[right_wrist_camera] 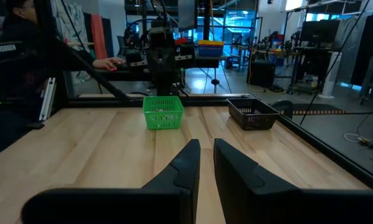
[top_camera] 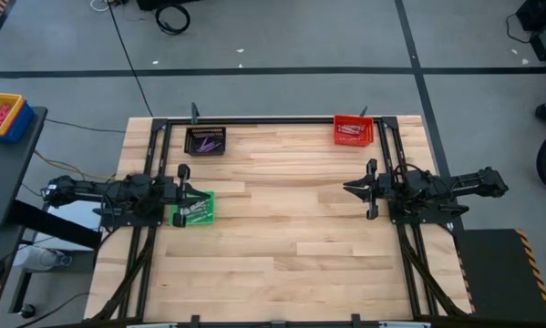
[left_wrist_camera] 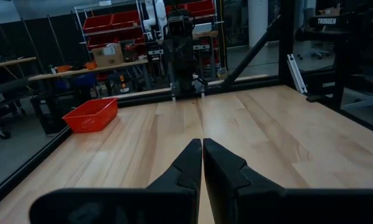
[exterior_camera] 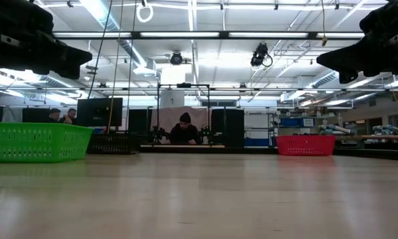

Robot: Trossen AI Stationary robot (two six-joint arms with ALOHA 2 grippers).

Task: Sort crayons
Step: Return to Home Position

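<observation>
Found the left gripper (left_wrist_camera: pixel 202 144) at the left side of the table (top_camera: pixel 282 246), raised clear of the wood and aimed across toward the right arm. Recorded its fingers (left_wrist_camera: pixel 185 169) pressed together along their length, with nothing between them.

Found the right gripper (right_wrist_camera: pixel 205 144) at the right side of the table, at about the same depth, also raised and aimed toward the left arm. Recorded its fingers (right_wrist_camera: pixel 181 169) parted by a narrow slot, gripping nothing. Noted the two grippers well apart, with the middle of the table between them.

Located the crayons (top_camera: pixel 350 131) inside three small bins, one colour to each:
- Found purple crayons (top_camera: pixel 209 143) in the black bin (top_camera: pixel 205 129), at the far edge of the table, left of centre.
- Found pinkish-red crayons in the red bin (top_camera: pixel 354 118), at the far edge, right of centre.
- Found pale crayons (top_camera: pixel 194 213) in the green bin (top_camera: pixel 212 211), just beside the left gripper and partly under the left arm's front end as seen from above.

Could not separate single sticks or count them in any bin.

Confirmed in the low view both arms hanging above the table top, and the green and red bins standing flat on the wood.

Observed beyond the table a yellow bin (top_camera: pixel 13 100) on a dark side stand off the left edge, and a person (exterior_camera: pixel 185 127) seated at a bench in the room behind.
</observation>
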